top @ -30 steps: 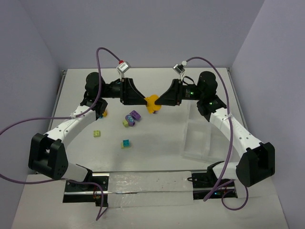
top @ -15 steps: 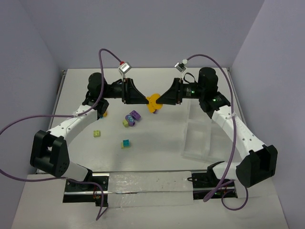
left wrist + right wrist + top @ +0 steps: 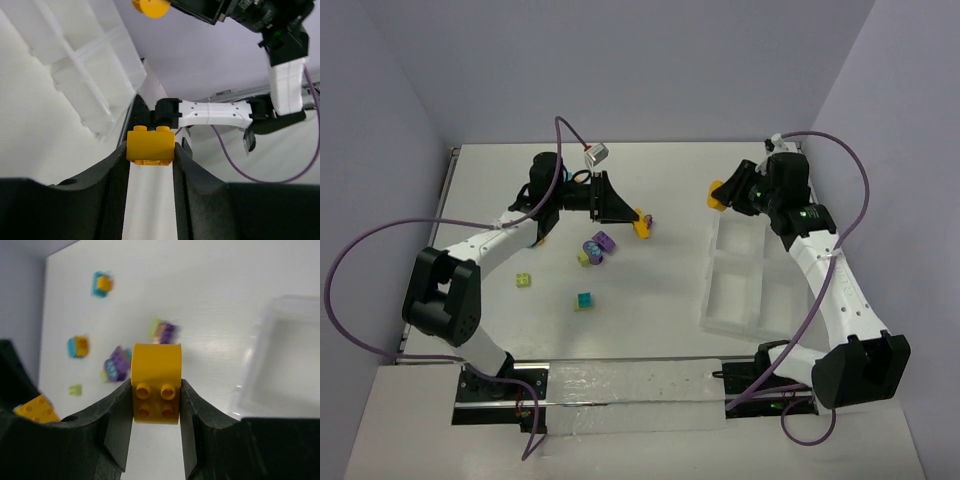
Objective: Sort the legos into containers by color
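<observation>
My left gripper (image 3: 638, 221) is shut on a small orange-yellow lego brick (image 3: 150, 145), held above the table's middle. My right gripper (image 3: 720, 193) is shut on another orange-yellow brick (image 3: 156, 382), held just off the far left corner of the translucent four-compartment tray (image 3: 712, 290). The tray also shows in the right wrist view (image 3: 280, 360) and the left wrist view (image 3: 75, 55). Loose legos lie on the table: a purple and lime cluster (image 3: 596, 247), a lime brick (image 3: 524, 280), a teal brick (image 3: 584, 301), and a teal and yellow pair (image 3: 537, 238) under the left arm.
A clear flat strip with black brackets (image 3: 630, 385) lies along the near edge between the arm bases. Purple cables loop from both arms. Grey walls close the table at the back and sides.
The two grippers met at a joined yellow piece, then pulled apart, each keeping one yellow brick. The right gripper swung right to the tray's far corner; the left moved slightly right.
</observation>
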`<state>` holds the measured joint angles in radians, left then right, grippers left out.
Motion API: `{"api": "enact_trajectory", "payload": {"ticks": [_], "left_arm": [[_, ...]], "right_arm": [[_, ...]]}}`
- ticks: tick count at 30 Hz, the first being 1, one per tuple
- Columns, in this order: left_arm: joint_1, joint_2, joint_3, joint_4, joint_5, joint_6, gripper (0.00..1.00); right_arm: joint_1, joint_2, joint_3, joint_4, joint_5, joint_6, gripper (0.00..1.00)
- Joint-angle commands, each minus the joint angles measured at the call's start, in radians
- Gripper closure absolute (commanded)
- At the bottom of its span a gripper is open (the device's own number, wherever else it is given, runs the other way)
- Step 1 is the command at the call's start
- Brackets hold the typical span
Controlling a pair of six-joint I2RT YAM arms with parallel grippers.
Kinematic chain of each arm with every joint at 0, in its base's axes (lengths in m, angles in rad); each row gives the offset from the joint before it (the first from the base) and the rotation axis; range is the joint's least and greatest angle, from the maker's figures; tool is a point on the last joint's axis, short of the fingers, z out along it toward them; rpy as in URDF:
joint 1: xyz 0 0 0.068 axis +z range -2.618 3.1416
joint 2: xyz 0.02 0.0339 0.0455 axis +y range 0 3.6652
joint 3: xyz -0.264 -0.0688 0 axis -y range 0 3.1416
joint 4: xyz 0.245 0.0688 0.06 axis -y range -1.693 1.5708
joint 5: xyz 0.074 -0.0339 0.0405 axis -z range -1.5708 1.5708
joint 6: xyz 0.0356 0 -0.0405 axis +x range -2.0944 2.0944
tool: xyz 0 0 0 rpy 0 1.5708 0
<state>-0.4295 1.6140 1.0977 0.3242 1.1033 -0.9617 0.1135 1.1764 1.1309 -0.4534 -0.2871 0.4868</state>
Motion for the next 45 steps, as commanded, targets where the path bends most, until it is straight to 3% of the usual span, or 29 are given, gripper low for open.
{"api": "enact_trajectory", "payload": {"ticks": [1,6,13,19,20,21,22,25,30,34,35,37,40,45], "left_arm": [[-0.018,0.035,0.15,-0.174,-0.088,0.114,1.0],[-0.093,0.129,0.322,-0.384,-0.202,0.232,1.0],[-0.194,0.265,0.535,-0.474,-0.224,0.258,1.0],[-0.25,0.354,0.667,-0.58,-0.259,0.301,1.0],[-0.253,0.358,0.67,-0.577,-0.256,0.298,1.0],[-0.253,0.361,0.672,-0.574,-0.253,0.296,1.0],[-0.253,0.364,0.675,-0.573,-0.253,0.296,1.0],[-0.252,0.374,0.697,-0.6,-0.26,0.311,1.0],[-0.253,0.4,0.743,-0.624,-0.267,0.315,1.0],[-0.253,0.414,0.764,-0.618,-0.259,0.309,1.0],[-0.252,0.41,0.76,-0.606,-0.245,0.305,1.0],[-0.244,0.406,0.751,-0.582,-0.215,0.302,1.0],[-0.215,0.406,0.706,-0.465,-0.043,0.269,1.0],[-0.185,0.38,0.63,-0.252,0.081,0.137,1.0]], "right_arm": [[-0.042,0.027,0.009,-0.105,0.33,0.046,1.0],[-0.103,0.037,-0.028,-0.194,0.581,0.103,1.0],[-0.255,0.057,-0.143,-0.132,0.609,0.102,0.99],[-0.307,0.147,-0.131,-0.098,0.584,0.093,0.86],[-0.307,0.165,-0.124,-0.094,0.575,0.093,0.82],[-0.307,0.184,-0.117,-0.094,0.572,0.095,0.67],[-0.307,0.199,-0.112,-0.098,0.573,0.097,0.46],[-0.307,0.229,-0.094,-0.126,0.615,0.104,0.03],[-0.298,0.17,-0.09,-0.133,0.567,0.105,0.01],[-0.265,0.059,-0.107,-0.1,0.391,0.046,0.05],[-0.253,-0.025,-0.147,-0.035,0.213,0.009,0.09],[-0.249,-0.133,-0.201,0.054,0.046,-0.024,0.11],[-0.25,-0.239,-0.241,0.15,-0.273,-0.041,0.05],[-0.249,-0.201,-0.205,0.171,-0.578,-0.056,0.05]]}}
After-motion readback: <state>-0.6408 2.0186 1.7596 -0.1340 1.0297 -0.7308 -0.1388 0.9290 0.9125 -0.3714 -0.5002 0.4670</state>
